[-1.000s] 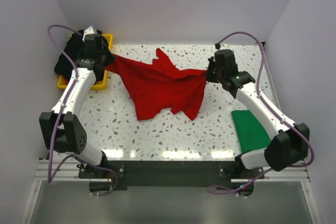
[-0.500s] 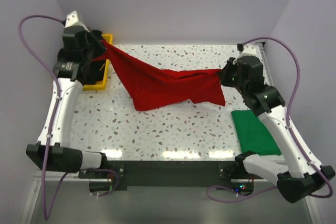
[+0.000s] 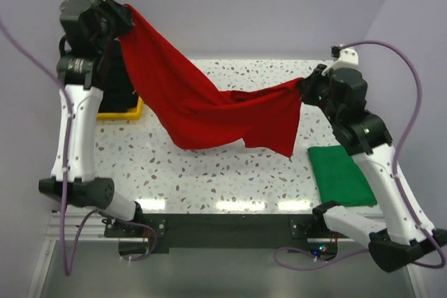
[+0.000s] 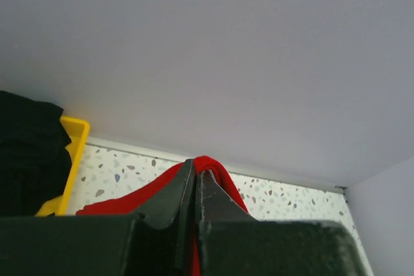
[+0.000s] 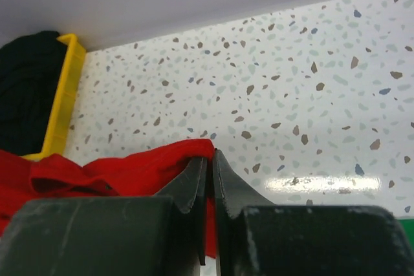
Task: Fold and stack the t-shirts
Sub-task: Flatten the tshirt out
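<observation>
Left pincer (image 3: 124, 24) is up high at the far left, clamped tight on one corner of the red t-shirt (image 3: 209, 113). Right pincer (image 3: 305, 90) sits lower on the right, squeezed shut on the opposite edge. The cloth hangs stretched between them, sagging low over the table (image 3: 230, 172). Green t-shirt (image 3: 340, 172) lies folded flat at the table's right edge; black t-shirts (image 4: 26, 153) sit piled in the yellow bin (image 3: 120, 112), far left.

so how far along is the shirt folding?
Done: the green shirt lies folded on the table's right side. In hand: the red shirt hangs unfolded, stretched between the left fingers and right fingers, both shut on its edge. Left: folding and stacking the red one, then the black cloth in the yellow bin.
</observation>
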`<state>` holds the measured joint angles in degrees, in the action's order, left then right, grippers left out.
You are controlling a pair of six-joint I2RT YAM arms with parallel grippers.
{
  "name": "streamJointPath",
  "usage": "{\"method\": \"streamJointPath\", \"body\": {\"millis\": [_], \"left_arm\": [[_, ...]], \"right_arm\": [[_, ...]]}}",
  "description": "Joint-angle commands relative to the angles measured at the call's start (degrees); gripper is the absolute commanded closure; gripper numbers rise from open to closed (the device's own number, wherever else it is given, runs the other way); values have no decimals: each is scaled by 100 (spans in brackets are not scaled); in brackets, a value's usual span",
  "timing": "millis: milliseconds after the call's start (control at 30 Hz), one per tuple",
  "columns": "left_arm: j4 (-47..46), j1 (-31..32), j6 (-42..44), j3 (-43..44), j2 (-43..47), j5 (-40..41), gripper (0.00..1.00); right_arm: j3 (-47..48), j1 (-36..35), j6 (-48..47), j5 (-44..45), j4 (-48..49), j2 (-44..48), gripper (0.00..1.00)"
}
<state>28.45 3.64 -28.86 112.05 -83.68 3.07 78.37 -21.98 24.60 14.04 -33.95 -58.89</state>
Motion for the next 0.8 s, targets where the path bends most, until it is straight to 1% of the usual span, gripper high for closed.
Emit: {"method": "streamJointPath", "body": {"millis": [0, 33, 67, 100, 133, 167, 200, 233, 267, 300, 333, 367, 400, 433, 467, 500, 533, 567, 600, 633, 667, 700, 733, 767], "left_arm": [[-5, -30, 39, 150, -1289, -728, 96], [-84, -30, 21, 177, -1822, -1033, 96], [-146, -30, 4, 307, -2114, -1158, 93], [-77, -30, -23, 448, -2422, -1308, 92], [80, -30, -23, 667, -3078, -1544, 91], [360, -21, -6, 1017, -3336, -1616, 88], [424, -21, -31, 1047, -3504, -1686, 78], [434, -21, -58, 969, -3541, -1774, 73], [216, -21, -76, 524, -3419, -1801, 61], [-12, -12, -128, 154, -3218, -1801, 56], [-293, -12, -181, -267, -2694, -1801, 50], [-705, -12, -233, -1028, -2419, -1801, 43], [-822, -4, -330, -1349, -2173, -1758, 42], [-867, -4, -409, -1648, -1666, -1653, 42], [-945, 31, -505, -2313, -1417, -1504, 41], [-1042, 58, -646, -2693, -1136, -1215, 41], [-1052, 84, -743, -3045, -585, -977, 41], [-973, 154, -865, -3753, -292, -679, 41], [-1016, 181, -1049, -4152, 7, -433, 41], [-1043, 207, -1138, -4539, 592, 5, 41], [-1078, 216, -1244, -5239, 859, 166, 41], [-1061, 216, -1393, -5550, 1114, 315, 41], [-1008, 216, -1490, -5815, 1526, 648, 41], [-790, 207, -1578, -6235, 1704, 834, 41]], "right_arm": [[29, 193, 36, -128, 205, -1032, 95], [21, 290, 88, -252, 222, -1245, 95], [3, 517, 202, -357, 327, -1674, 95], [-40, 667, 273, -506, 450, -1904, 93], [-111, 851, 360, -1012, 547, -2124, 91], [-120, 1192, 527, -1209, 644, -2396, 88], [-129, 1361, 598, -1385, 679, -2642, 85], [-172, 1511, 659, -1761, 723, -3089, 80], [-208, 1791, 738, -2008, 837, -3276, 75], [-278, 1915, 774, -2211, 907, -3399, 73], [-487, 2012, 800, -2352, 995, -3540, 66], [-611, 2126, 844, -2484, 1187, -3550, 63], [-830, 2153, 862, -2511, 1268, -3533, 61], [-919, 2154, 871, -2555, 1321, -3446, 54], [-998, 2154, 828, -2651, 1408, -3384, 52], [-1225, 2136, 845, -2739, 1487, -3314, 50], [-1367, 2127, 862, -2827, 1567, -3243, 48], [-1507, 2075, 854, -2811, 1680, -3034, 44], [-1648, 2057, 845, -2732, 1682, -2936, 42], [-1919, 2022, 827, -2697, 1690, -2830, 42], [-2070, 1944, 810, -2688, 1777, -2638, 40], [-2219, 1899, 818, -2644, 1813, -2523, 40], [-2482, 1864, 836, -2626, 1822, -2435, 40], [-2615, 1759, 853, -2617, 1901, -2347, 40]]}}
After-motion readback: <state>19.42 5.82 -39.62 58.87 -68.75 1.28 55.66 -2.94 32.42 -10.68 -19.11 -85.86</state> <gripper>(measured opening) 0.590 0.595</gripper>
